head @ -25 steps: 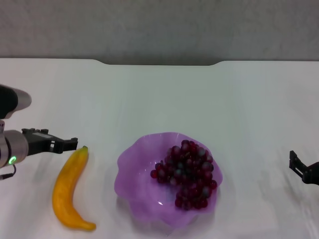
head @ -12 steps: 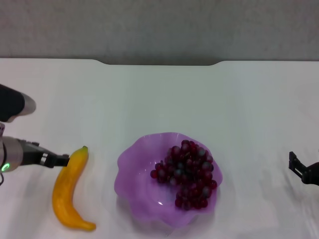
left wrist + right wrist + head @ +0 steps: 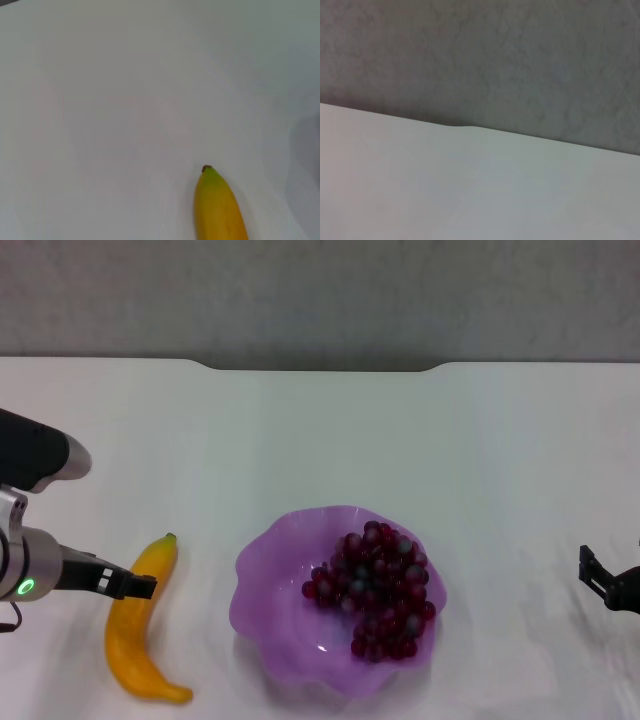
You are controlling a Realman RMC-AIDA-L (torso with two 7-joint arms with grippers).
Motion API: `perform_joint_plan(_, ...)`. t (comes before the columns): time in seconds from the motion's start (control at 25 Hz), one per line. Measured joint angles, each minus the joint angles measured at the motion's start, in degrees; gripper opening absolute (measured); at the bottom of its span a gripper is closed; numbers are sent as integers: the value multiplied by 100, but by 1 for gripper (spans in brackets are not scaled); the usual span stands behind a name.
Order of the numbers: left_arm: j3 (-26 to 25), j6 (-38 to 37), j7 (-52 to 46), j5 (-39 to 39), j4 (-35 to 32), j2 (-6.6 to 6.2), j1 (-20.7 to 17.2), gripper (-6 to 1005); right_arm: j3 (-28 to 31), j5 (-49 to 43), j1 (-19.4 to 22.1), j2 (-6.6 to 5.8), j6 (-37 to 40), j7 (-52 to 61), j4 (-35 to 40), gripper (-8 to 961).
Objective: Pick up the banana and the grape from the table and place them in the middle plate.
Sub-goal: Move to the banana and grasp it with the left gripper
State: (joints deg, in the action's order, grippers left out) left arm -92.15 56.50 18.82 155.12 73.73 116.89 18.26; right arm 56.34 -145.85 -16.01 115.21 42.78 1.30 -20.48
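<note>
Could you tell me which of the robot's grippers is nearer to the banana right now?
The left. The left gripper is right at the banana, over its upper half near the stem end. The right gripper sits at the table's far right edge, beyond the middle plate.

I see an orange-yellow banana (image 3: 140, 625) with a green tip (browner at the very end), dark red-purple grapes (image 3: 375, 590), some frosted grey, in a translucent purple plate (image 3: 262, 580), on a plain white table (image 3: 320, 440).
</note>
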Motion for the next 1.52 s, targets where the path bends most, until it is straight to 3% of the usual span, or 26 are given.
perform_joint_plan(0.32, 44, 45, -612, 41, -46, 3, -16, 907, 0, 5, -9, 1, 17, -3, -16, 850)
perform_joint_plan(0.96, 809, -236, -2008, 260, -199, 23, -29, 906, 23, 4, -16, 1, 44, -7, -17, 850)
perform_joint_plan(1.52, 817, -737, -2246, 551, -550, 18, -75, 906, 6, 4, -16, 7, 63, -7, -59, 851)
